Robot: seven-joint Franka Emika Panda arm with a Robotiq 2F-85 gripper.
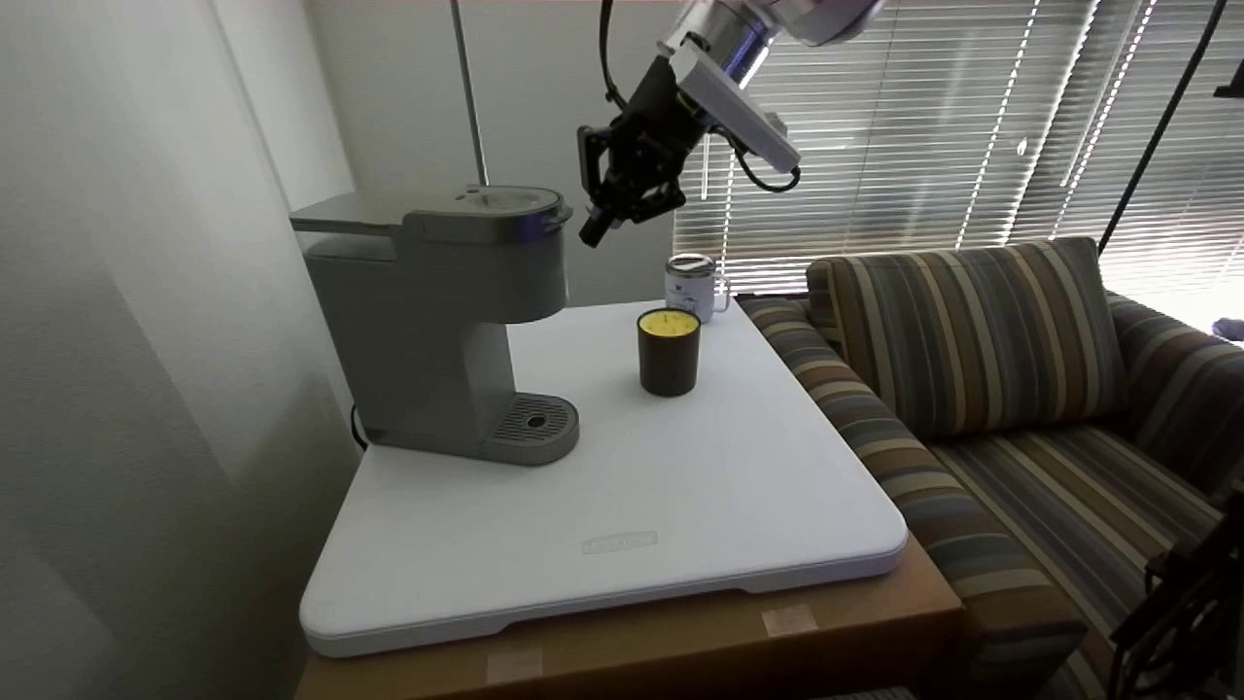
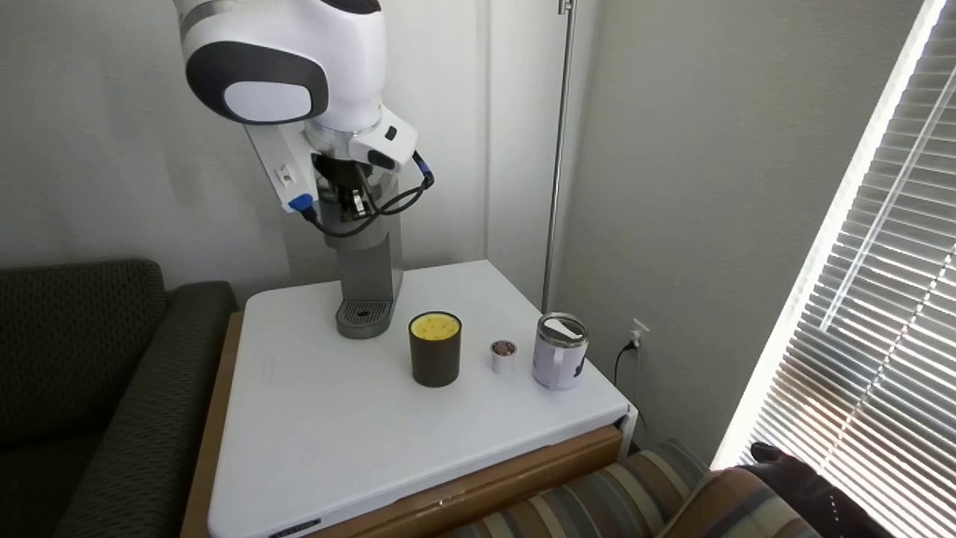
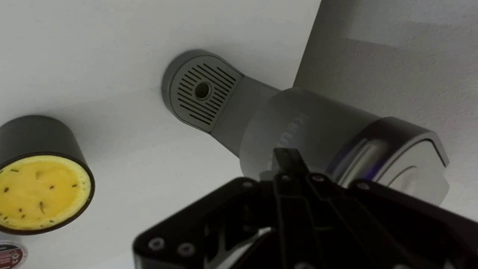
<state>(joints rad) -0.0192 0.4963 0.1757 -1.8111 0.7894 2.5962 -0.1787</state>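
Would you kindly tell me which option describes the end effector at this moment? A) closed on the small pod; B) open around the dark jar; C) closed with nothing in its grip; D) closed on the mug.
C, since the wrist view shows the end effector shut, holding nothing, near the coffee maker, while the dark jar, small pod and mug stand on the white tabletop in an exterior view.

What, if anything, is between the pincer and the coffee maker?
Nothing visible. In an exterior view the shut pincer hangs just off the upper front of the coffee maker, with an open gap between; the yellow-topped dark jar stands lower, on the white tabletop.
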